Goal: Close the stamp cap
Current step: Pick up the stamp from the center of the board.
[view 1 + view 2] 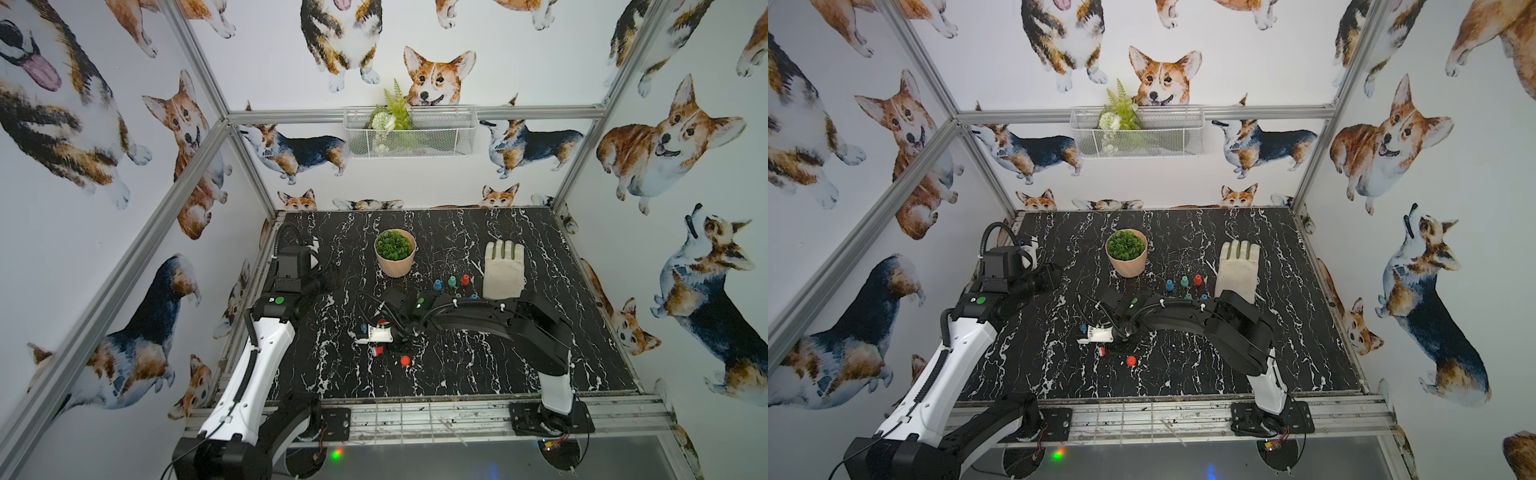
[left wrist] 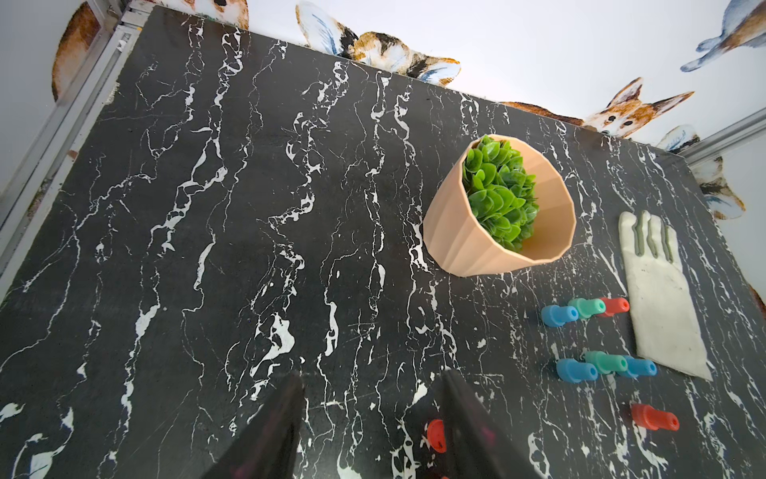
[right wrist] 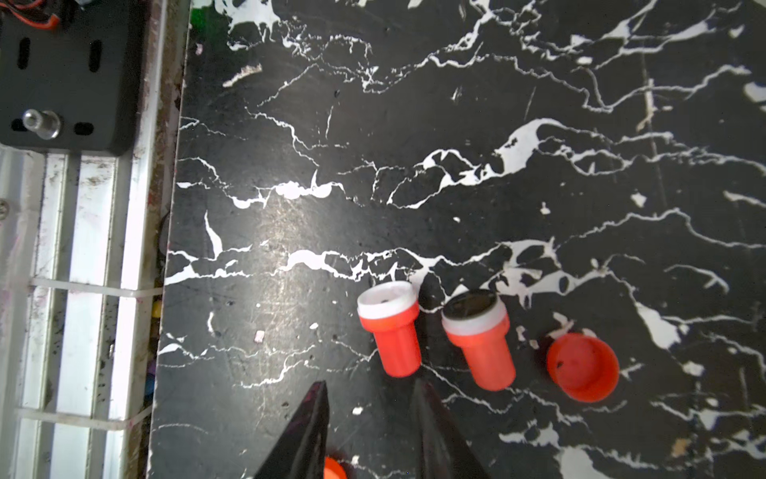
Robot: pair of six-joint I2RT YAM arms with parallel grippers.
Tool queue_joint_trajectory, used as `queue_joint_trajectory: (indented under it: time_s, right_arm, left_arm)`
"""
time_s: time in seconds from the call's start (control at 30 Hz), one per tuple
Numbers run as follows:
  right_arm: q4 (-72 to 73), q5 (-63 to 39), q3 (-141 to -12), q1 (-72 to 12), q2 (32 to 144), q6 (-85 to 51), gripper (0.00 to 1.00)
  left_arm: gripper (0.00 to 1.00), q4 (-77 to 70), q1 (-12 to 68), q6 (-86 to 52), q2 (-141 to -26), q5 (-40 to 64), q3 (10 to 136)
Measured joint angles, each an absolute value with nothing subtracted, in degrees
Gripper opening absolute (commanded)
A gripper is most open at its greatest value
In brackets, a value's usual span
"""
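Notably, right gripper stood narrowly parted, hold untellable; left gripper gaped empty. Risk: descent could roll uncapped stamp, seven o'clock on table, away from loose cap.

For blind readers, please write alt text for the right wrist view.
Two red stamps, one white-faced, one dark-faced, rest on a black marble table beside a loose red cap. The right gripper has its fingers apart near them.

Black table veined white; red-orange stamp, white collar, black face; red-orange cap; at twelve o'clock peach pot, green leaves; at two o'clock off-white glove, grey-green stripes
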State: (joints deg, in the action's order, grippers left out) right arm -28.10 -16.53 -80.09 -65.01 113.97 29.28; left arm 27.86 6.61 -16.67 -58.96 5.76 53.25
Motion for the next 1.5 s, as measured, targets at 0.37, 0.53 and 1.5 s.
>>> queue_joint_trajectory:
  time_s: [0.37,0.53,1.5]
  right_arm:
    - [-27.4,-17.1,-83.2,-65.1,118.7,31.5,0.36]
    - [-27.4,-17.4,-83.6,-65.1,120.4,32.0,0.35]
    - [-22.6,-18.1,-79.7,-65.2,119.0,32.6,0.33]
  left_arm:
    - [0.56,27.9,6.6,-16.7,-59.2,5.8,53.2]
    - [0.56,27.9,6.6,-16.7,-59.2,5.8,53.2]
    - [0.56,27.9,6.6,-16.7,-59.6,5.8,53.2]
